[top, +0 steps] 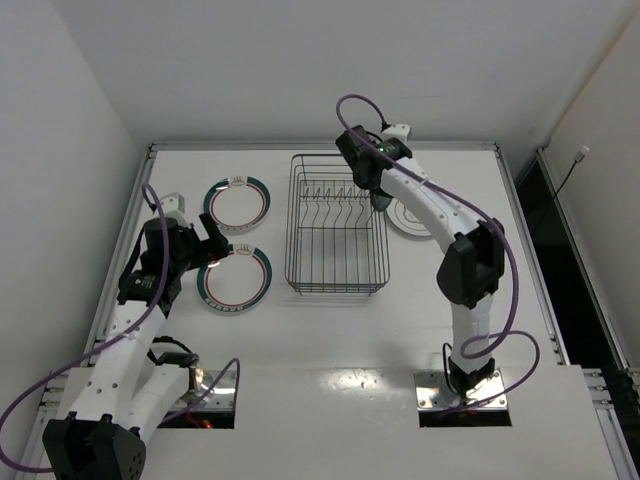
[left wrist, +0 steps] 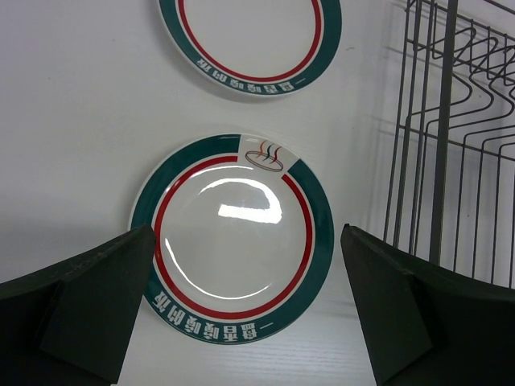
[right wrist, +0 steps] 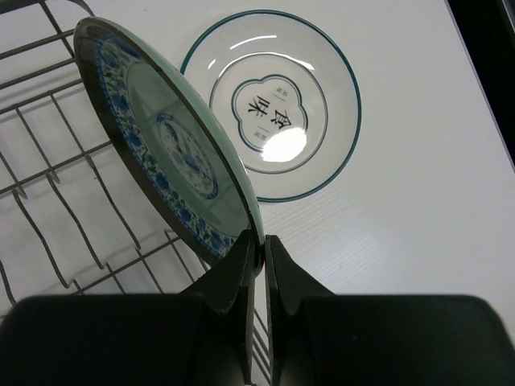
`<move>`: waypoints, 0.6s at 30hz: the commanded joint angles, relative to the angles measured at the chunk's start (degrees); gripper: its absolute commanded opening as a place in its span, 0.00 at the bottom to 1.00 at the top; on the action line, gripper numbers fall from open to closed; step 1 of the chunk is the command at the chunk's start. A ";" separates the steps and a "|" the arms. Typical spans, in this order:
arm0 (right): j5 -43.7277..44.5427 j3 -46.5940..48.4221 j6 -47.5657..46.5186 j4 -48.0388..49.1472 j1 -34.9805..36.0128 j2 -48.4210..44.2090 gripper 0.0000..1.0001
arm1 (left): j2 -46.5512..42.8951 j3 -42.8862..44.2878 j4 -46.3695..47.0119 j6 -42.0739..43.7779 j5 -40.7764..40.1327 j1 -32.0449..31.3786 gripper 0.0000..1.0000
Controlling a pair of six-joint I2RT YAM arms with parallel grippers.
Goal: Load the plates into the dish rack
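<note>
Two white plates with teal-and-red rims lie flat left of the dish rack (top: 337, 225): a far one (top: 238, 204) and a near one (top: 235, 279). My left gripper (top: 213, 247) is open above the near plate (left wrist: 233, 237), its fingers (left wrist: 88, 289) spread either side. My right gripper (top: 378, 192) is shut on the rim of the small teal-blue patterned plate (right wrist: 169, 137), held on edge over the rack's right side (right wrist: 48, 201). The plain white plate with centre marks (right wrist: 270, 104) lies flat right of the rack, partly hidden by the arm in the top view (top: 407, 222).
The rack's wire wall (left wrist: 451, 137) stands just right of the left gripper. The table's raised rim (top: 320, 146) runs along the far edge, with a dark gap beyond the right edge (top: 545, 215).
</note>
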 commanded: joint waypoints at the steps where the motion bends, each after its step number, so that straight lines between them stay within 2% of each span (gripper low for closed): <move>1: 3.74 -0.32 1.27 0.19 2.10 0.81 0.00 | -0.22 1.23 1.10 -0.28 -0.52 -0.60 1.00; 11: 0.06 -2.70 3.03 1.95 5.88 4.06 0.01 | 0.30 1.23 1.10 -0.28 -0.52 -0.60 1.00; 18: -4.17 -3.75 1.10 3.43 5.88 1.79 0.12 | 0.92 1.23 0.57 -0.28 -0.52 -0.60 1.00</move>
